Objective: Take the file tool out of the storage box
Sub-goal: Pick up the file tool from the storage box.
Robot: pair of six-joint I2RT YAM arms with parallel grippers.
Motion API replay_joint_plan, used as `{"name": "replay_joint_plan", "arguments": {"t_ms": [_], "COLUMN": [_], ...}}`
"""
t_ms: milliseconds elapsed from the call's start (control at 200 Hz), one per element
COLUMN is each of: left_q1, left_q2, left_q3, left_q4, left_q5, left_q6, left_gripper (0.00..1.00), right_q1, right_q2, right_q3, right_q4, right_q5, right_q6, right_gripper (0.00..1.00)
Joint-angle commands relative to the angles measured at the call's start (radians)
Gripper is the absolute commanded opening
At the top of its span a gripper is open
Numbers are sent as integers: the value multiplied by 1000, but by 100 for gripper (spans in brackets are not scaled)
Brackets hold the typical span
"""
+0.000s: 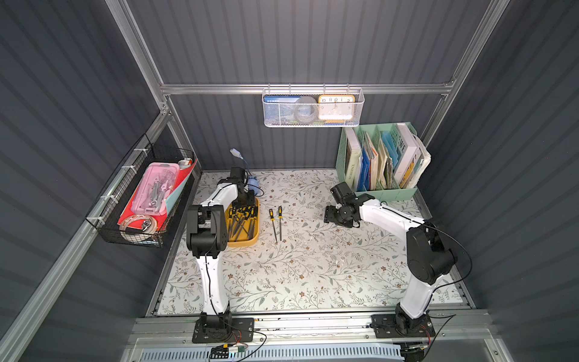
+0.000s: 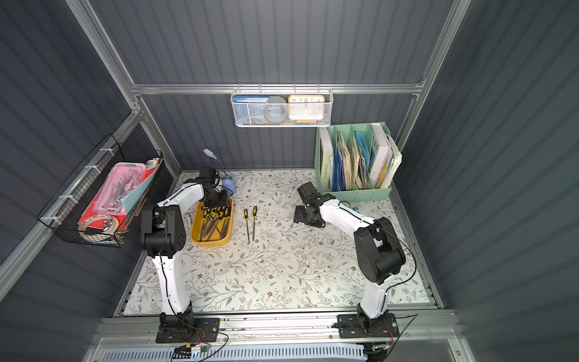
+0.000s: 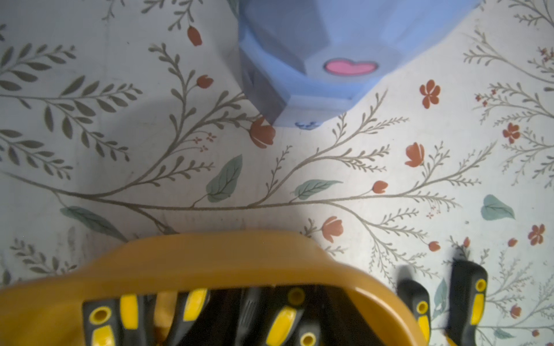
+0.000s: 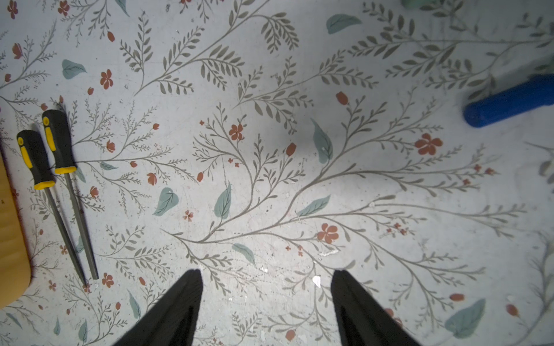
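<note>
The mustard-yellow storage box sits on the left of the floral table. It holds several file tools with black-and-yellow handles. My left gripper reaches down into the box's far end, over the handles. Its fingers are lost among the dark handles, so its state is unclear. Two more files lie side by side on the table just right of the box. My right gripper hovers open over bare table, holding nothing.
A light-blue lamp base stands just behind the box. A mint-green file organiser fills the back right corner. A black wire basket hangs on the left wall, a white mesh basket on the back rail. A blue cylinder lies near the organiser.
</note>
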Motion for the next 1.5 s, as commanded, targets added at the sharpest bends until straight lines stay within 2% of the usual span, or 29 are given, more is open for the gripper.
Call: {"name": "replay_joint_plan", "arguments": {"t_ms": [0, 495, 670, 810, 885, 1051, 1141, 1296, 1496], "left_q1": [-1, 1, 1, 1, -7, -87, -124, -208, -272], "left_q2": [32, 14, -29, -58, -46, -63, -76, -68, -48], "left_q3": [3, 38, 119, 181, 227, 256, 255, 223, 146], "left_q4": [-8, -27, -82, -106, -141, -124, -72, 31, 117], "left_q5": [-17, -64, -146, -138, -79, -31, 33, 80, 33], "left_q6": [12, 12, -70, -75, -101, -178, -251, -353, -403], "left_gripper": [42, 9, 0, 0, 0, 0, 0, 0, 0], "right_q1": [2, 1, 0, 2, 2, 3, 2, 1, 1], "right_q2": [15, 19, 21, 16, 10, 0, -14, -24, -31], "right_q3": [15, 25, 33, 32, 25, 11, -3, -22, -25], "right_q4": [-19, -19, -16, -18, -14, -13, -12, -11, -13], "right_q5": [15, 15, 15, 19, 24, 28, 37, 45, 50], "right_q6": [5, 8, 9, 11, 12, 18, 19, 14, 6], "right_gripper": [73, 74, 74, 73, 74, 73, 73, 73, 74]}}
